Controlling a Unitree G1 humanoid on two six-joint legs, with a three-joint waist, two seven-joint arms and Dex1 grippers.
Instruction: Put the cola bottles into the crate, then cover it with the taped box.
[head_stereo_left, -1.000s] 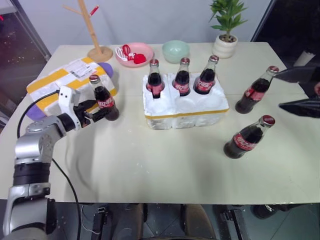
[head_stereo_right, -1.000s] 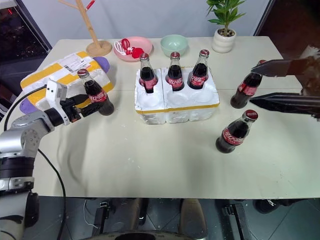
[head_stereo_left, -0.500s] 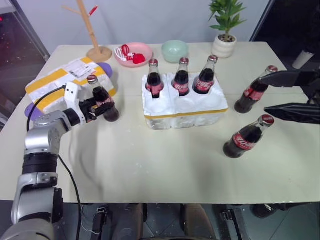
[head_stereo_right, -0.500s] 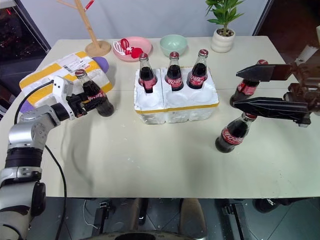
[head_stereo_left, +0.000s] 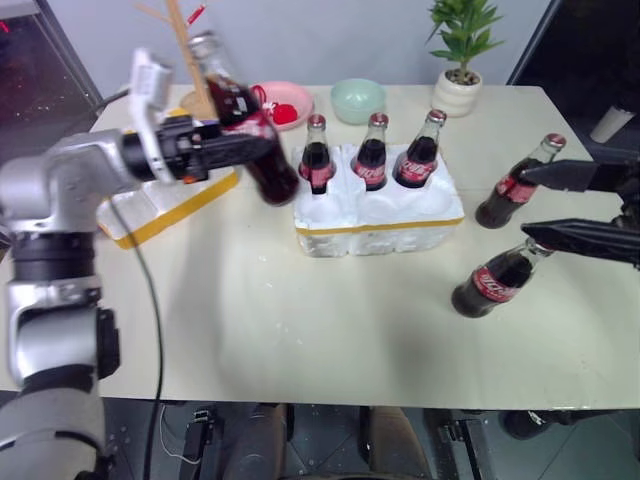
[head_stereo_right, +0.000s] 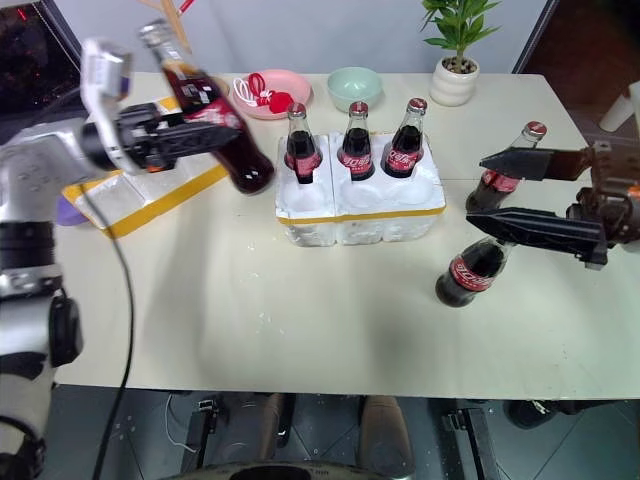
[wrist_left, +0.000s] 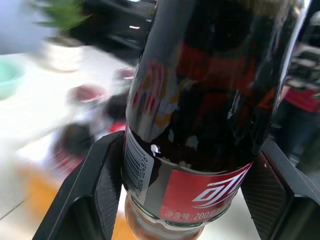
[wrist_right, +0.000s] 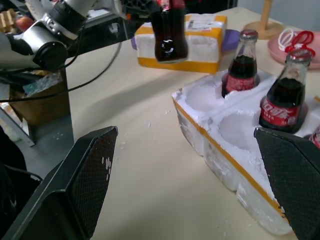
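The left pincer (head_stereo_right: 205, 128) is clamped on a cola bottle (head_stereo_right: 210, 115), held tilted in the air between the taped box (head_stereo_right: 130, 190) and the crate (head_stereo_right: 360, 200). Three bottles stand in the crate's far wells. The right pincer (head_stereo_right: 510, 195) gapes near the tabletop's (head_stereo_right: 300, 320) right edge, by two standing bottles.

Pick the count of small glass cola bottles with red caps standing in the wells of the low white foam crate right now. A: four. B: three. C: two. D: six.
B: three red-capped cola bottles stand in the back wells of the low white foam crate; the front wells are empty, two bottles stand on the table, and one is in the left gripper.
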